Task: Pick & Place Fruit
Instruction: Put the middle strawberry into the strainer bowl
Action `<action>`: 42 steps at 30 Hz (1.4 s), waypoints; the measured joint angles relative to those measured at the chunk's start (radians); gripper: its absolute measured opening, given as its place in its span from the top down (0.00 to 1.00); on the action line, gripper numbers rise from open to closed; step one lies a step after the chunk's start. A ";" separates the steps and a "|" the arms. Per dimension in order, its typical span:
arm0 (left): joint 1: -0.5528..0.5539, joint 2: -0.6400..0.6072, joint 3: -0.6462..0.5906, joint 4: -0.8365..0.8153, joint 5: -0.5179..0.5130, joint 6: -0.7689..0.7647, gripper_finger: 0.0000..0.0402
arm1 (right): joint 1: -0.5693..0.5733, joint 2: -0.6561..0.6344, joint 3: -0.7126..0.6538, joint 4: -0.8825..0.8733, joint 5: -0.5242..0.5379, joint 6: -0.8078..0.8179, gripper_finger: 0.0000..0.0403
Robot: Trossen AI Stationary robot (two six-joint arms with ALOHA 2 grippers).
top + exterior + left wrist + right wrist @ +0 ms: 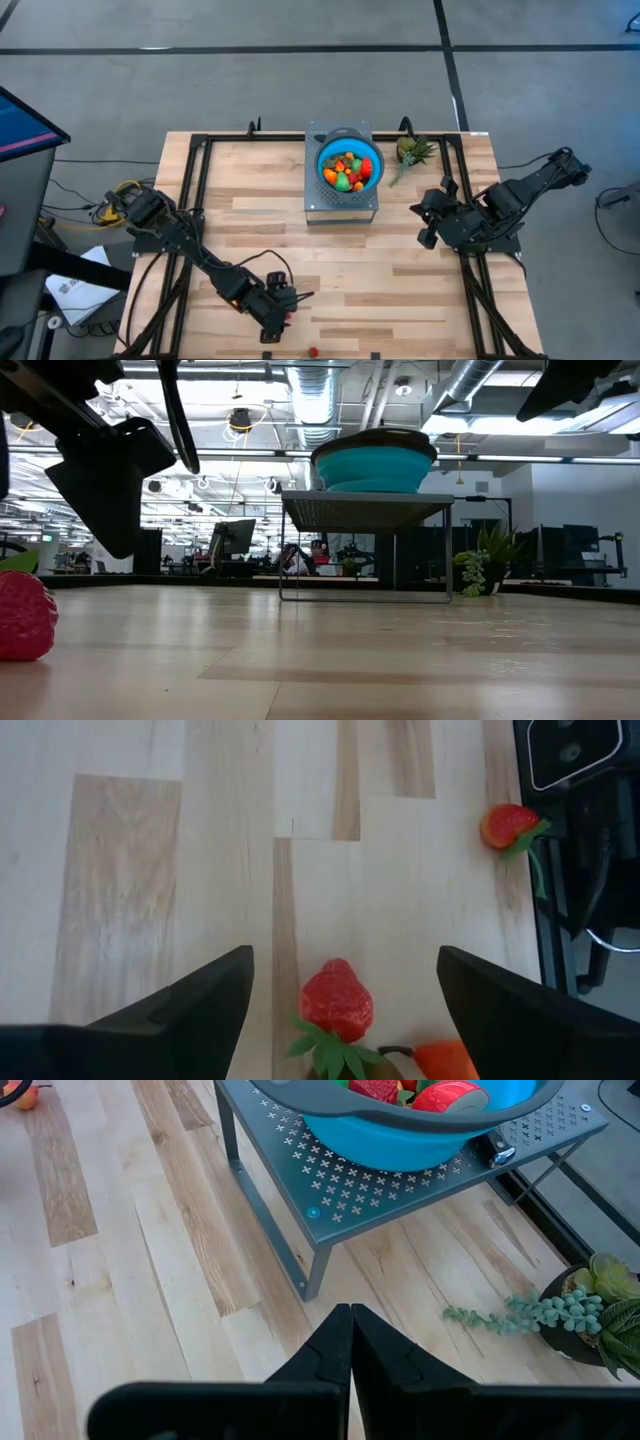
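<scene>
Left hand: the left hand (340, 1010) stands wide apart over the worktop (340, 260) at its near edge, holding nothing.
Strawberry between the fingers: a red strawberry (337, 1000) lies on the wood in the gap between the two dark fingers (190, 1005), touching neither; its green leaves point back toward the hand.
Orange piece: an orange fruit (447, 1060) lies just beside that strawberry, partly cut off by the picture edge.
Second strawberry: another strawberry (507, 825) lies well ahead of the left hand, beside the black frame rail (560, 910).
Right hand: the right hand (350, 1342) is pressed closed and empty, hovering near the metal stand (400, 1190).
Bowl: the blue bowl (349, 163) sits on the stand ahead of the right hand, with red, orange and green fruit (345, 172) piled in it.
Plant: a small potted plant (590, 1305) lies on the worktop beside the right hand.
</scene>
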 joint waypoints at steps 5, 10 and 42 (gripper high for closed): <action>0.000 0.000 0.000 -0.001 0.000 0.000 0.23 | 0.000 0.000 0.000 0.000 0.000 0.000 1.00; 0.000 0.000 -0.022 -0.004 0.029 0.000 0.23 | 0.000 0.000 0.000 0.000 0.000 0.000 1.00; -0.002 0.060 -0.045 0.038 0.006 0.236 0.23 | 0.000 0.000 0.000 0.000 0.000 0.001 1.00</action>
